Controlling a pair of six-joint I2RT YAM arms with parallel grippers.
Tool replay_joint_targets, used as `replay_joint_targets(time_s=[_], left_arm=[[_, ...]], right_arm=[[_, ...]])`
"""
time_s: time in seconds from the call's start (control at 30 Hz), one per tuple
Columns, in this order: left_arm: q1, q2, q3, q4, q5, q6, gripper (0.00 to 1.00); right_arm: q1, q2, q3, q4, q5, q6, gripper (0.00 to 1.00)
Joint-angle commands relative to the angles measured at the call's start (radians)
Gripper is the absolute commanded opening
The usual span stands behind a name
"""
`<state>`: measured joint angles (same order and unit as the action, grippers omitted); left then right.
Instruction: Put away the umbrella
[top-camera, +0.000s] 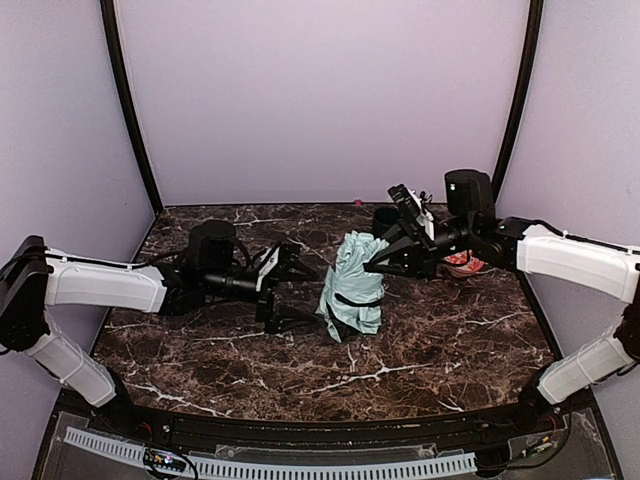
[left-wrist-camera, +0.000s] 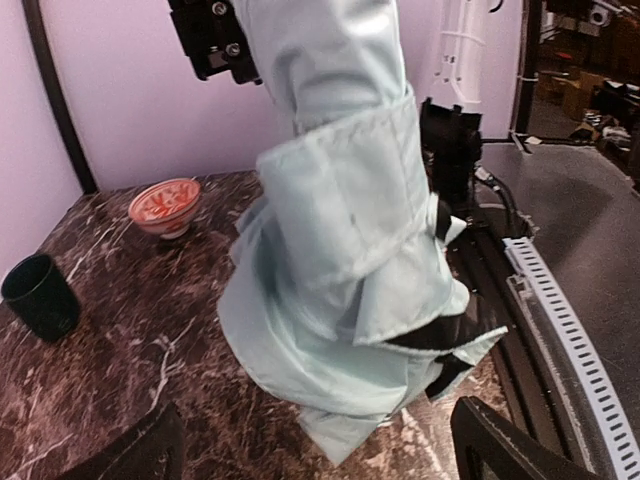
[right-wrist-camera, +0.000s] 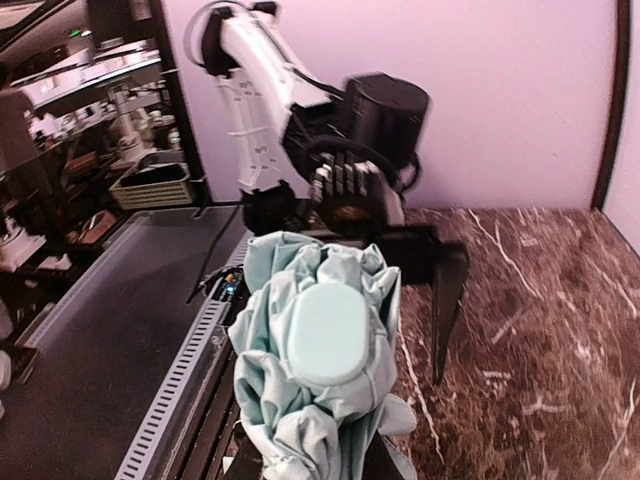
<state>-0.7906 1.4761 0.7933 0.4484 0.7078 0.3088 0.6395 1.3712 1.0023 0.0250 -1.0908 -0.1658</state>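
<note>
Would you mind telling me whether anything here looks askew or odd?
The umbrella looks untidy: its lower end bulges in loose, uneven folds, with black parts poking out of the mint fabric. Nothing appears spilled or broken.

The umbrella was held above the middle of the table, between the two grippers. The left gripper lay just left of it, its open fingers reaching toward its lower part and not touching it. The right gripper held its upper end from the right. The cup sat behind the umbrella, and the bowl lay right of the cup, behind the right arm.
</note>
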Motion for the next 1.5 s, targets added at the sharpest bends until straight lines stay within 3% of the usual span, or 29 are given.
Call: replay_joint_targets(time_s=[0.0,0.1,0.27,0.37,0.47,0.53,0.6,0.63,0.7,0.8,0.93,1.23,1.3,1.37,1.47], left_arm=[[-0.01,0.012,-0.004,0.135,0.188,-0.042,0.95],[-0.039,0.06,0.03,0.154,0.181,-0.044,0.96],[-0.055,0.094,0.024,0.294,0.17,-0.091,0.96],[-0.055,0.074,0.022,0.265,0.182,-0.052,0.97],[-0.055,0.036,0.009,0.188,0.146,0.006,0.99],[-0.055,0.022,-0.007,0.176,0.108,0.03,0.99],[-0.055,0.021,-0.027,0.217,0.092,0.048,0.99],[-0.055,0.024,-0.041,0.288,0.085,0.046,0.99],[-0.055,0.042,-0.069,0.431,0.051,0.013,0.99],[-0.056,0.084,-0.068,0.579,0.044,-0.014,0.99],[-0.059,0.124,-0.037,0.637,0.09,-0.039,0.99],[-0.083,0.182,0.016,0.584,0.194,-0.064,0.86],[-0.084,0.188,0.016,0.602,0.194,-0.07,0.76],[-0.084,0.192,0.024,0.597,0.194,-0.076,0.6],[-0.084,0.194,0.034,0.582,0.204,-0.075,0.5]], right_arm=[[0.007,-0.073,0.03,0.016,-0.243,-0.209,0.03],[0.019,-0.104,0.031,-0.015,-0.199,-0.303,0.03],[0.03,-0.13,0.011,0.063,-0.21,-0.279,0.03],[0.037,-0.132,0.026,0.022,-0.224,-0.314,0.03],[0.069,-0.17,0.031,-0.058,-0.038,-0.401,0.01],[0.105,-0.212,-0.02,0.025,0.132,-0.38,0.01],[0.11,-0.244,-0.096,0.2,0.148,-0.292,0.01],[0.112,-0.252,-0.15,0.357,0.138,-0.224,0.01],[0.12,-0.248,-0.197,0.519,0.129,-0.123,0.01],[0.136,-0.216,-0.195,0.575,0.118,-0.069,0.0],[0.142,-0.189,-0.188,0.573,0.133,-0.06,0.0],[0.142,-0.159,-0.208,0.637,0.152,-0.036,0.0],[0.142,-0.152,-0.205,0.643,0.129,-0.031,0.0],[0.142,-0.147,-0.202,0.645,0.11,-0.025,0.0],[0.143,-0.142,-0.201,0.641,0.108,-0.021,0.0]])
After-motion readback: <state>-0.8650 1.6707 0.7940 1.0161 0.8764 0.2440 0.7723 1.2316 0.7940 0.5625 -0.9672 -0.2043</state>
